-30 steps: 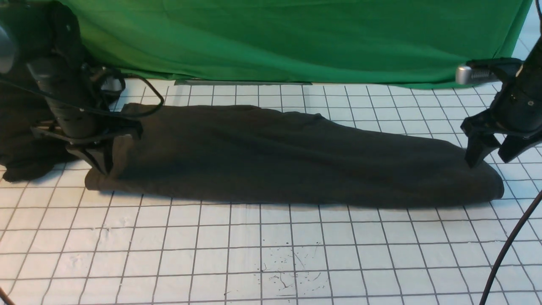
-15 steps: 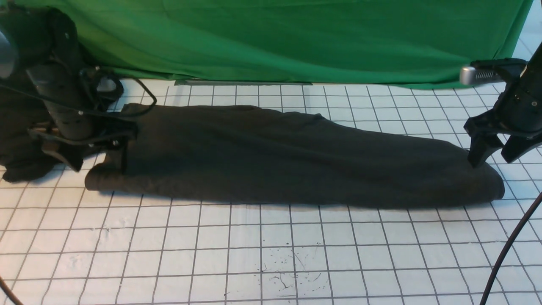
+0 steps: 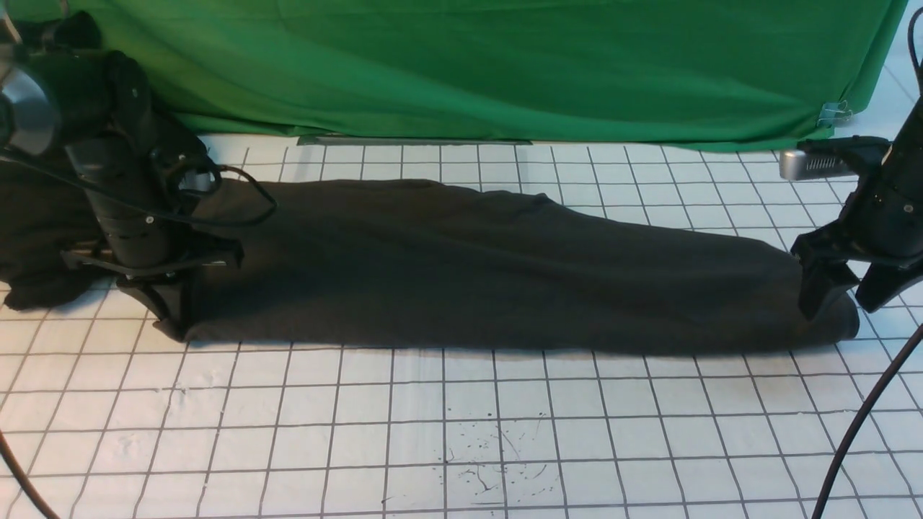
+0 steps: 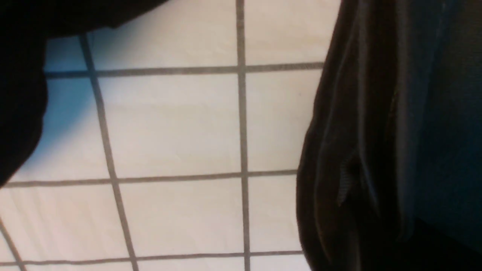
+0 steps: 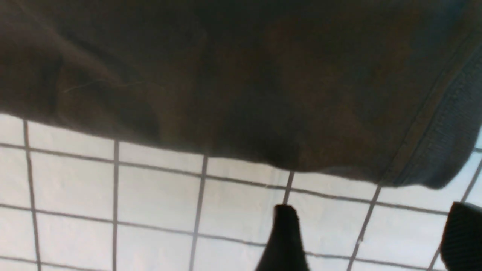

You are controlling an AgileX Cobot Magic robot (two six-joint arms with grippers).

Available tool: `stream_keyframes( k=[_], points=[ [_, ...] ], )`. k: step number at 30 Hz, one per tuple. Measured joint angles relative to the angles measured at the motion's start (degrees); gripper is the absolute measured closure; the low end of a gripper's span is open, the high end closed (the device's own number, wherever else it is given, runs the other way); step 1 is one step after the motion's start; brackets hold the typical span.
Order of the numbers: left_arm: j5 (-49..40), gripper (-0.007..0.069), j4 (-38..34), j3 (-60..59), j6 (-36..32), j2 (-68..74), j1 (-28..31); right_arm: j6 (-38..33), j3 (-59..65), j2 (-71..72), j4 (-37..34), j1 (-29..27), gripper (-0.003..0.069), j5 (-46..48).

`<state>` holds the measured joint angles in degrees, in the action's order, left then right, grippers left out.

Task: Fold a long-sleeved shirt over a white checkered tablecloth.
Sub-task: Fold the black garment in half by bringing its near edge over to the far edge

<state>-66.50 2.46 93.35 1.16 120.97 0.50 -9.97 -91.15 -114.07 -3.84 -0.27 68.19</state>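
The long-sleeved shirt (image 3: 490, 267) lies as a long dark brown-black band across the white checkered tablecloth (image 3: 360, 425), its print hidden. My left gripper (image 3: 173, 321) is down at the shirt's near left corner, shut on the fabric there. In the left wrist view the shirt's folded layers (image 4: 357, 150) run into the dark spot where the jaws sit, with the tablecloth (image 4: 169, 124) beside them. My right gripper (image 3: 842, 306) stands open over the shirt's right end. In the right wrist view its fingertips (image 5: 284, 233) frame bare tablecloth (image 5: 150, 210), just short of the shirt's hemmed edge (image 5: 433, 143).
Another black garment (image 3: 36, 238) lies bunched at the far left behind my left arm. A green cloth backdrop (image 3: 469, 65) hangs along the back. A black cable (image 3: 858, 425) crosses the front right corner. Ink specks (image 3: 490, 461) mark the cloth in front.
My left gripper opened, moved forward and down to the shirt's near left corner, and shut there. My right gripper came down a little over the shirt's right end, still open.
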Motion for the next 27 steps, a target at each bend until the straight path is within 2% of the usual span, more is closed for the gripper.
stream_keyframes(
  k=[4,11,15,16,17,18,21,23,27],
  points=[
    [-1.45,0.062,0.0,0.0,-0.25,0.0,0.12,1.51,0.11,-0.49,0.05,-1.38,0.0109,-3.63],
    [-1.99,0.0619,0.0,-0.67,-0.31,-0.31,0.12,2.55,0.11,-3.14,0.35,-3.92,0.0105,-5.29],
    [-2.06,0.0619,0.0,-2.02,-0.31,-1.61,0.23,-1.64,0.11,-5.68,-1.22,-4.15,0.0127,-5.41],
    [-2.25,0.0619,0.0,-2.36,-0.31,-2.25,0.23,-2.82,0.11,-6.51,-2.74,-4.15,0.019,-5.54],
    [-2.25,0.0619,0.0,-2.36,-0.31,-2.41,0.23,-2.97,0.11,-6.58,-2.91,-4.15,0.0202,-5.54],
    [-2.36,0.0619,0.0,-2.38,-0.31,-3.24,0.23,-4.19,0.11,-6.95,-3.71,-3.87,0.0348,-5.54],
    [-2.36,0.0619,-0.13,-2.38,-0.31,-4.82,0.23,-4.57,0.11,-6.68,-3.76,-3.79,0.0566,-4.78],
    [-2.36,0.0619,-0.26,-2.64,-0.31,-6.1,0.23,-3.37,0.11,-6.14,-2.55,-3.79,0.0616,-3.58],
    [-2.25,0.0619,-0.85,-6.84,-0.26,-10.25,0.55,-0.2,1.09,-3.58,-0.03,-4.54,0.063,-0.04]
  ],
)
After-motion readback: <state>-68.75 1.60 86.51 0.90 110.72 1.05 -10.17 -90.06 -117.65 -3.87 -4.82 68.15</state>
